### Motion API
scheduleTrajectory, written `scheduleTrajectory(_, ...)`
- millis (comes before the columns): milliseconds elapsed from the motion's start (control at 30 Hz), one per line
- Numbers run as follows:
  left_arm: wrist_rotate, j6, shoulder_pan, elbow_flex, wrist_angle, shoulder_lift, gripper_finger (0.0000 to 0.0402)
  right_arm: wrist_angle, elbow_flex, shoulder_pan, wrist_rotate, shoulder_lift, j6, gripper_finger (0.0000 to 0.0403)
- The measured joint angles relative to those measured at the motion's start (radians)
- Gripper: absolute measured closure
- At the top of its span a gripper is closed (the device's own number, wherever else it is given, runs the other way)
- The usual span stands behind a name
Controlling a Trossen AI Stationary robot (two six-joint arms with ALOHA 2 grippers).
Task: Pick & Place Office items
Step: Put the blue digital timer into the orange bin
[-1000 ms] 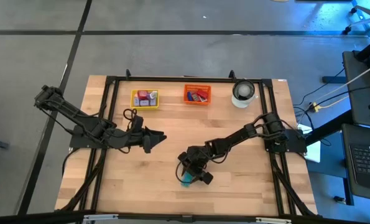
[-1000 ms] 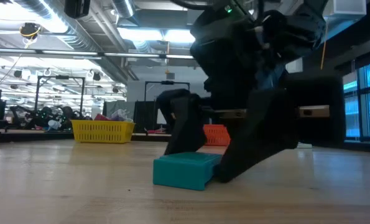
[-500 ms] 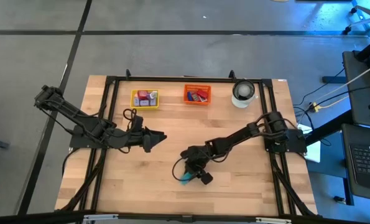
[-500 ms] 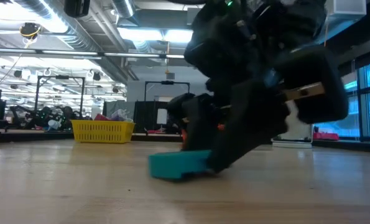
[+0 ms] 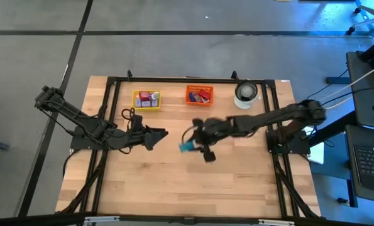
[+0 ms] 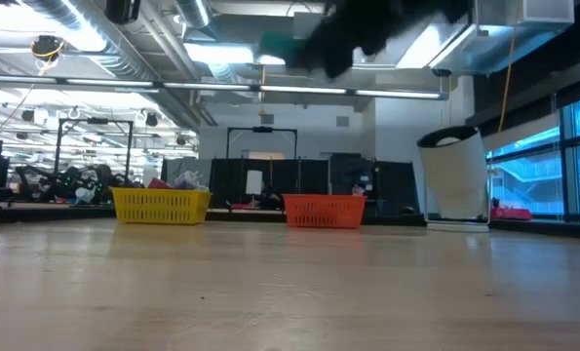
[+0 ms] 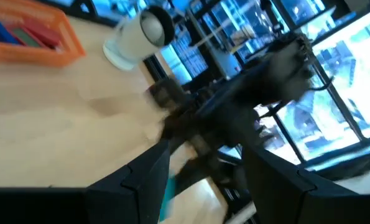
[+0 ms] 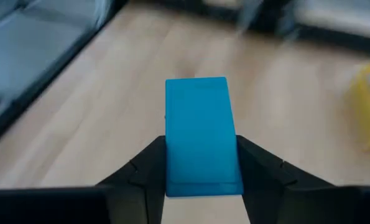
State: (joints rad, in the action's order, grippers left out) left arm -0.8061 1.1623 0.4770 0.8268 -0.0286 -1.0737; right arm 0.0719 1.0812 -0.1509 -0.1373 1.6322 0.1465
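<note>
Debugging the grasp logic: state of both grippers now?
Left gripper: open, empty.
Right gripper: shut on the teal block, lifted off the table.

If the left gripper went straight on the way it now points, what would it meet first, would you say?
Probably the flat teal rectangular block held off the table in the right gripper, which faces the left gripper across bare wood. Their relative heights are unclear from above, so it might pass underneath.

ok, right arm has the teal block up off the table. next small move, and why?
Probably keep carrying toward the orange tray. The right gripper is clamped on the teal block, held clear above the table, and the tray sits just beyond it.
</note>
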Motion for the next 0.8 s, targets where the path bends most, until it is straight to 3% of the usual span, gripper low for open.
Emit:
scheduleTrajectory(200,-0.125,-0.053,-0.001,0.0,0.008,0.0,0.0206,-0.008,0.001,0.018,0.125,-0.201,-0.034,0.0248)
scheduleTrajectory(400,-0.322,-0.092,-0.001,0.0,0.008,0.0,0.0206,-0.003,0.002,0.031,0.254,-0.299,-0.034,0.0248)
scheduleTrajectory(633,-0.562,-0.139,-0.043,0.0,0.007,0.0,0.0206,0.012,0.004,0.116,0.482,-0.295,-0.063,0.0238)
scheduleTrajectory(800,-0.592,-0.29,-0.13,0.0,0.003,0.0,0.0206,0.041,0.004,0.245,0.508,-0.213,-0.094,0.024)
